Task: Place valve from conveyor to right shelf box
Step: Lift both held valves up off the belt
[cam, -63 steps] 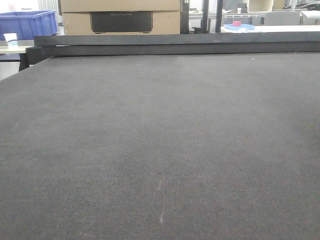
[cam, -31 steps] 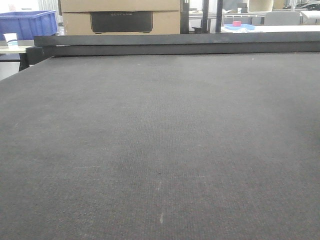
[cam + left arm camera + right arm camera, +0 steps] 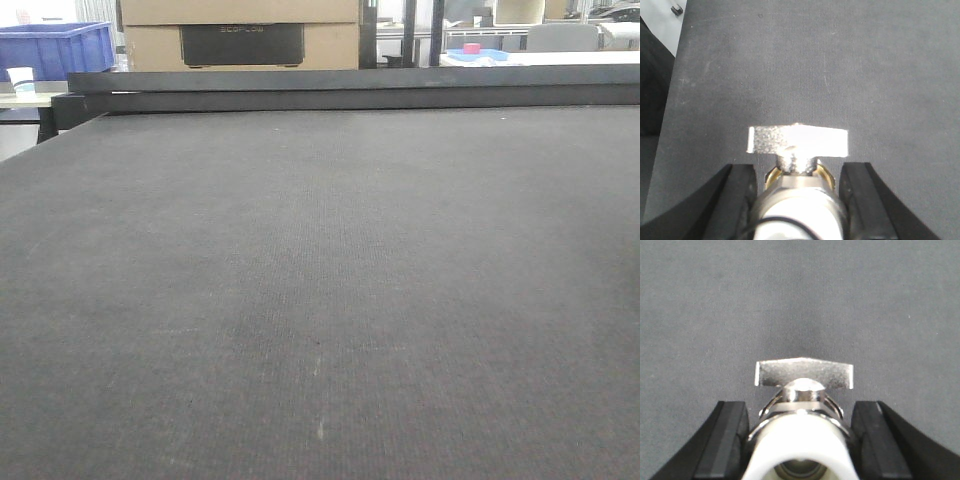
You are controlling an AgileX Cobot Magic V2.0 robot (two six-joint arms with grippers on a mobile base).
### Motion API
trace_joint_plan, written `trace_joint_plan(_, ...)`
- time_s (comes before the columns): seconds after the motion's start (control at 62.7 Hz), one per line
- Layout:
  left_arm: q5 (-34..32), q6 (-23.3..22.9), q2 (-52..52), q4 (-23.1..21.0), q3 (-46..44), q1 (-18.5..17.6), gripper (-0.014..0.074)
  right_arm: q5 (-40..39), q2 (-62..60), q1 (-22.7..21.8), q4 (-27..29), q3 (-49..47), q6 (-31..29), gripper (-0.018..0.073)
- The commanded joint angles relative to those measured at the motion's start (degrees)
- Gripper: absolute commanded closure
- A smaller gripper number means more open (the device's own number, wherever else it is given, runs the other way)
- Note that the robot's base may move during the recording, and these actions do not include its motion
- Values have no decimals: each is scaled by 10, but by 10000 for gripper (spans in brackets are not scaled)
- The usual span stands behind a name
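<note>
Hardly anything has shifted in the front view over the last second: the whole picture has crept left a trace, belt specks included, and nothing has come onto or left the belt; I judge the pick done and the carry barely begun.

The left gripper has its black fingers closed against the sides of a brass-bodied valve, silver butterfly handle pointing ahead; the right gripper is likewise clamped on a white-ended valve; both hang over the conveyor, seemingly clear of it.

Outward, woven belt fills the view round the right gripper; the left has the belt's edge near on its left, pale floor beyond; far off a dark rail closes the belt, with a cardboard box and a blue crate behind; the right shelf box is in no view.
</note>
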Motion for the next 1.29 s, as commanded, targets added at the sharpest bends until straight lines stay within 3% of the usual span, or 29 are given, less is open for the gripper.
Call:
trace_joint_plan(0.0,-14,-1,-5,-1,-7,-2,708,-41,-7,-2,-2,-5,0,725)
trace_joint_plan(0.223,-52,-1,-4,-1,-7,-2,708,-82,-7,-2,-2,-5,0,725)
trace_joint_plan(0.559,-229,-1,-4,-1,-7,-2,708,-198,-7,-2,-2,-5,0,725)
trace_joint_plan(0.83,-324,-1,-4,-1,-7,-2,708,-211,-8,-2,-2,-5,0,725)
trace_joint_plan(1.277,-324,-1,-4,-1,-7,-2,708,-212,-8,-2,-2,-5,0,725)
